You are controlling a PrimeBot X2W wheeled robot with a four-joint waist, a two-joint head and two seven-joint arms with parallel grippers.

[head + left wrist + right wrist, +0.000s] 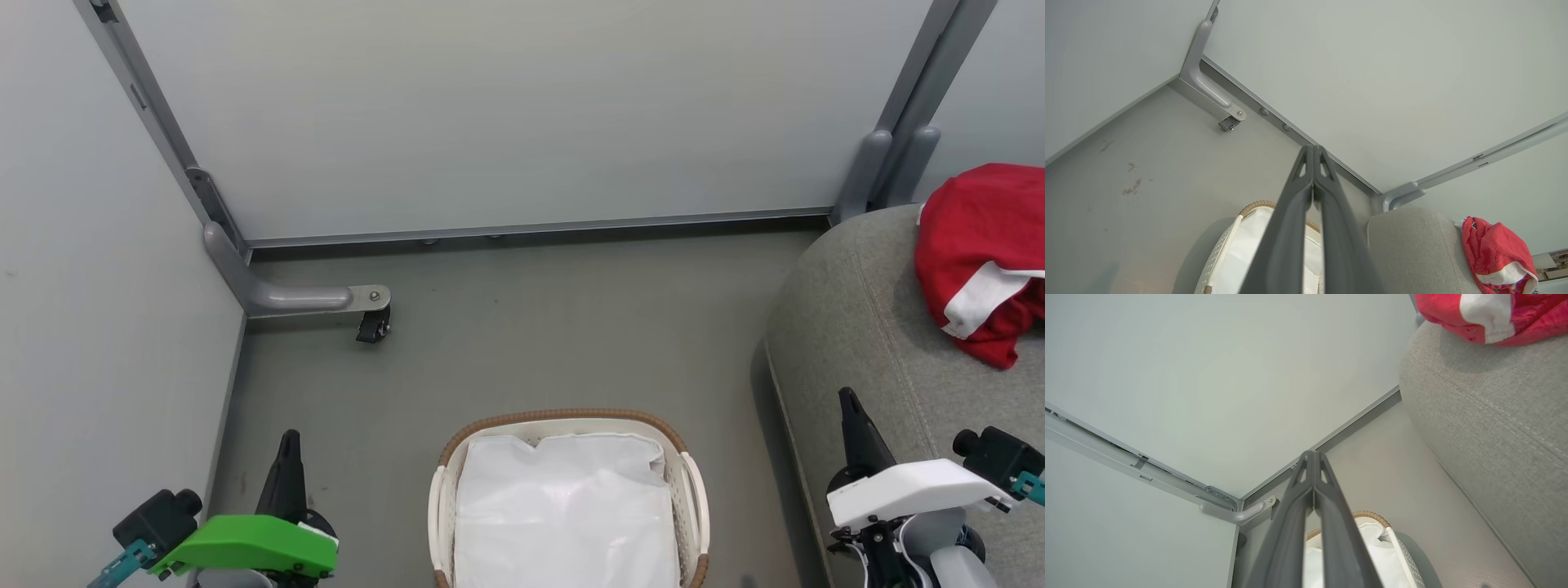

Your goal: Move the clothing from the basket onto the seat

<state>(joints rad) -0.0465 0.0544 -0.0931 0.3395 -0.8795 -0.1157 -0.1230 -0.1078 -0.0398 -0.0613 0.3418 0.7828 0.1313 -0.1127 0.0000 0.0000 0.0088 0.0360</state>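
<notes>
Clothing: a red heap (976, 253) with a white panel lay on top of the seat, at its far right in the head view; I could not tell whether it was one garment or two.
Seat: the grey cushion (857, 327) stood to the right of the basket, apart from it, with its rounded edge toward the floor.
Basket: the basket (563, 416) stood on the grey floor (531, 343) between the two arms, and a white liner (563, 506) covered its inside.
Left jaws: pressed together, tips touching and holding nothing; the dark fingers (286, 482) pointed up at lower left, beside the basket.
Right jaws: pressed together, holding nothing; the fingers (857, 441) rose at lower right over the seat's edge, well short of the clothing.
Surroundings: pale wall panels (506, 114) closed the corner, and a grey bracket foot (371, 314) rested on the floor at left.
</notes>
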